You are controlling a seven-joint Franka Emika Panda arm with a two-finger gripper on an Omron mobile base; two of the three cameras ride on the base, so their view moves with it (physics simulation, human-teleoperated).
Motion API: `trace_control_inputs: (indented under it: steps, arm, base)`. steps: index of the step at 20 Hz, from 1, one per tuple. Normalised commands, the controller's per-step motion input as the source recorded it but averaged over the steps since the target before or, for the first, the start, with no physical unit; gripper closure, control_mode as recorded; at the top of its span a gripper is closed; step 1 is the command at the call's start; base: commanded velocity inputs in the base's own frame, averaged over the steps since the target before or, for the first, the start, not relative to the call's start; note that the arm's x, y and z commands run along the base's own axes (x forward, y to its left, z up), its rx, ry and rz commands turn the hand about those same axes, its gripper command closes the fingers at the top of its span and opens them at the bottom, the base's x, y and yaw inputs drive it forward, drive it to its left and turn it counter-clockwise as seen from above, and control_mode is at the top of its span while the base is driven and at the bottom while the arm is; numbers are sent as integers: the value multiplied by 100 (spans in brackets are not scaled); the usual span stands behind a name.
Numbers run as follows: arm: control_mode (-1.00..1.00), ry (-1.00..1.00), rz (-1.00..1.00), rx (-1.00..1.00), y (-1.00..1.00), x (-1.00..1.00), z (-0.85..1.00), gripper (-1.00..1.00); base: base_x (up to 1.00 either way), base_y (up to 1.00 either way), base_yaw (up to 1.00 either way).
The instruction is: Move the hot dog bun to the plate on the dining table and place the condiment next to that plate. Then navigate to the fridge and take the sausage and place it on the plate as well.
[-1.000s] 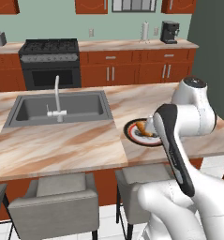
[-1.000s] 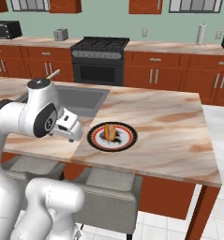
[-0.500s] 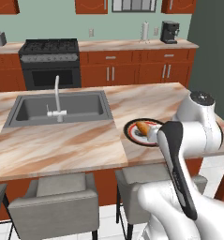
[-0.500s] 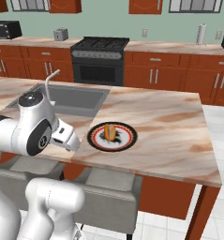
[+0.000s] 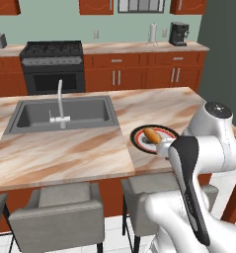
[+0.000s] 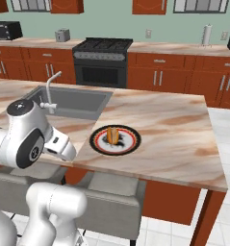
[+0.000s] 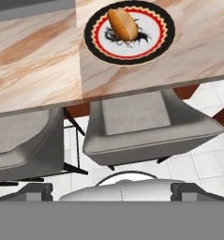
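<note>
Bun (image 7: 123, 23) first: the golden-orange roll lies on the white centre of the plate (image 6: 97, 143), slightly toward one side of the dark pattern, and nothing touches it. The plate sits on the marbled surface (image 5: 65, 153) near its front edge, beside the grey sink (image 5: 60, 116) with the white tap (image 5: 60, 101). Over the last second the arm has swung and folded back toward the robot's own body — a second ago its upper links stood partly in front of the plate in the left base view, half a second ago they were further back, and now the plate (image 5: 139, 134) and bun (image 5: 150, 134) show nearly whole there. The bun and plate themselves have not shifted. The hand view looks from a pulled-back spot in front of the surface, over two grey stools (image 7: 146, 124) and the tiled floor, with the plate (image 7: 92, 37) at the top. Of the tool, only dark stubs show low in that view, so whether it is spread or pressed together cannot be told; nothing is seen between them. My reading is that the bun step is finished and the arm is retreating to a travel posture — the condiment bottle appears nowhere near the plate, so fetching it and setting it beside the plate looks like the next job, with the fridge and sausage after that.
</note>
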Motion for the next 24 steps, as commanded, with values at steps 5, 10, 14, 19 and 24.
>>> trace_control_inputs:
  steps: [5,10,14,19,24]
  arm:
    - [100,0,0,0,0,-5,0,-100]
    - [100,0,0,0,0,0,0,-100]
    - [100,0,0,0,0,0,0,-100]
    - [100,0,0,0,0,0,0,-100]
    - [100,0,0,0,0,0,0,-100]
  base:
    - [-25,23,-1]
    - [-40,98,0]
    - [-30,100,0]
    - [-23,100,0]
    - [-14,100,-1]
